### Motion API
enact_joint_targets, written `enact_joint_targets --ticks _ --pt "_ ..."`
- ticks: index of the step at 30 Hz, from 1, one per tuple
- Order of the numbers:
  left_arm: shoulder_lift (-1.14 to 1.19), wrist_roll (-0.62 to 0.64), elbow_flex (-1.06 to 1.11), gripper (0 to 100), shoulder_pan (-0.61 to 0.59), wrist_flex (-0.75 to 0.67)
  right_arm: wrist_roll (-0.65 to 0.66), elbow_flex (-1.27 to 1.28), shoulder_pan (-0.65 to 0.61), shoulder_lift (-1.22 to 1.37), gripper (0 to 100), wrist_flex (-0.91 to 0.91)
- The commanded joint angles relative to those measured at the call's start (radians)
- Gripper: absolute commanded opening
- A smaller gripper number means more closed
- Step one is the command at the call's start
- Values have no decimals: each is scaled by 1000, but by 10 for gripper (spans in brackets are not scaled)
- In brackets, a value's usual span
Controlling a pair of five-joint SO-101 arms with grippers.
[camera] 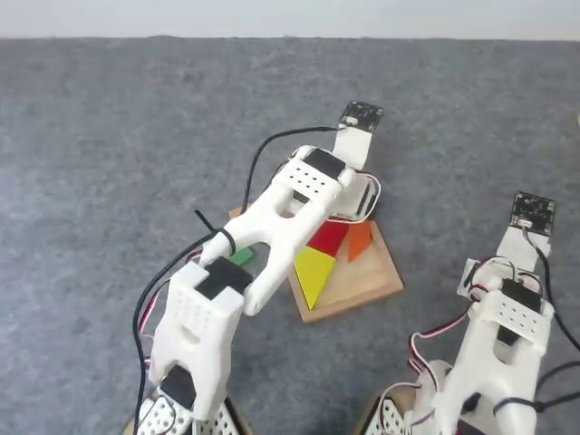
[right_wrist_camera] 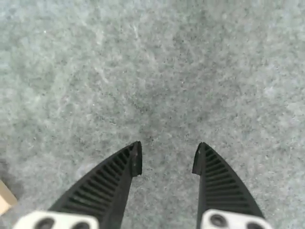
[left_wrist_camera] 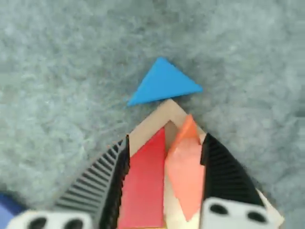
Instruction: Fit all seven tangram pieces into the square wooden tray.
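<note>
The square wooden tray (camera: 372, 276) lies mid-table and holds a yellow triangle (camera: 313, 272), a red piece (camera: 328, 236) and an orange piece (camera: 360, 240). A green piece (camera: 241, 257) peeks out beside the arm at the tray's left side. My left gripper (left_wrist_camera: 166, 143) hangs open over the tray's far corner (left_wrist_camera: 167, 112), its fingers straddling the red piece (left_wrist_camera: 147, 181) and the orange piece (left_wrist_camera: 186, 167) without holding either. A blue triangle (left_wrist_camera: 164, 83) rests on the carpet just past that corner. My right gripper (right_wrist_camera: 168, 152) is open above bare carpet.
Grey carpet (camera: 109, 136) covers the whole table. The left arm (camera: 272, 227) stretches across the tray's left half and hides part of it. The right arm (camera: 507, 335) stands to the tray's right. A tray corner (right_wrist_camera: 5, 200) shows at the edge of the right wrist view.
</note>
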Motion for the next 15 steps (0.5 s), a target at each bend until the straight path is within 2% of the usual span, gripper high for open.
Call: enact_joint_targets --ticks 1,15 --pt "-74 -14 -28 235 -14 6 -2 -49 -8 -31 187 -21" --pt "28 -64 -25 231 -14 -6 -2 -49 -8 -31 187 -21"
